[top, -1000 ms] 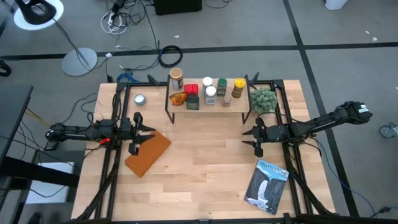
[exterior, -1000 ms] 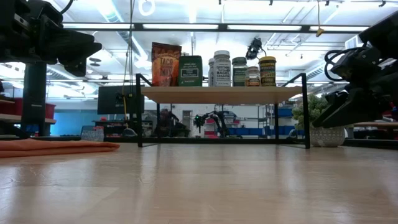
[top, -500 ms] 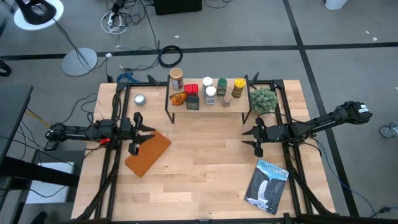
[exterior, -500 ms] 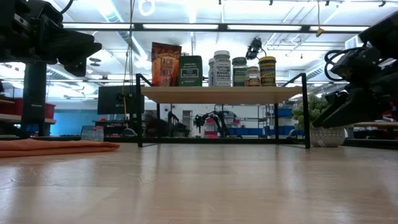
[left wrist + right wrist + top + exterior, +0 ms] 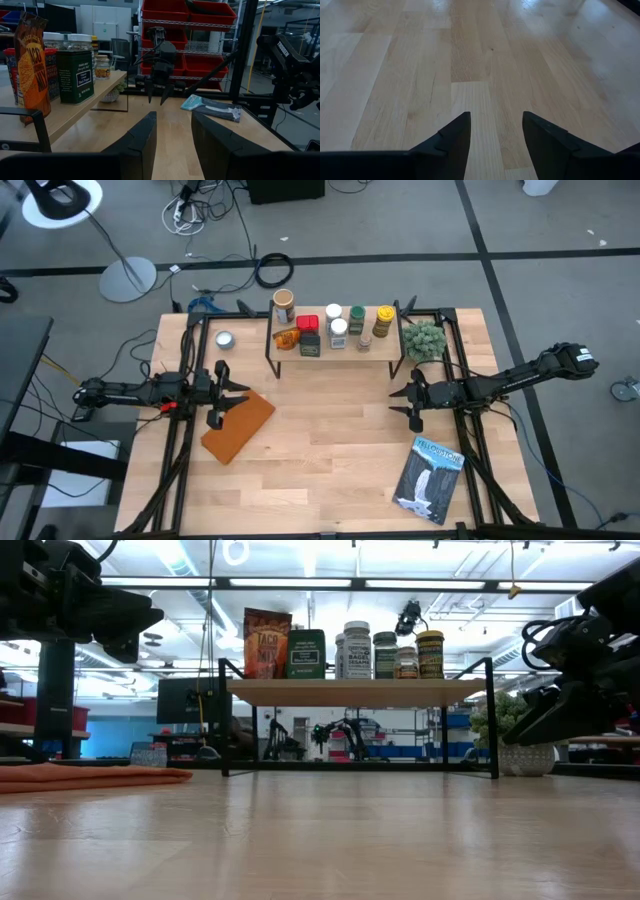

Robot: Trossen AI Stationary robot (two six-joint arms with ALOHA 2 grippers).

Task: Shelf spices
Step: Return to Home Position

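On the shelf (image 5: 355, 691) I can read "TACO" on the orange packet (image 5: 266, 643). The dark green box (image 5: 75, 76) carries a white label, but its print is too small for me to read.

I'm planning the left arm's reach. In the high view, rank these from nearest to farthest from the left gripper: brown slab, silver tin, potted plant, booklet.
From the left gripper:
1. Brown slab, right beside it, toward the table's front.
2. Silver tin, back-left part of the table.
3. and 4. Potted plant, right of the shelf, and booklet, front right: too close to call.
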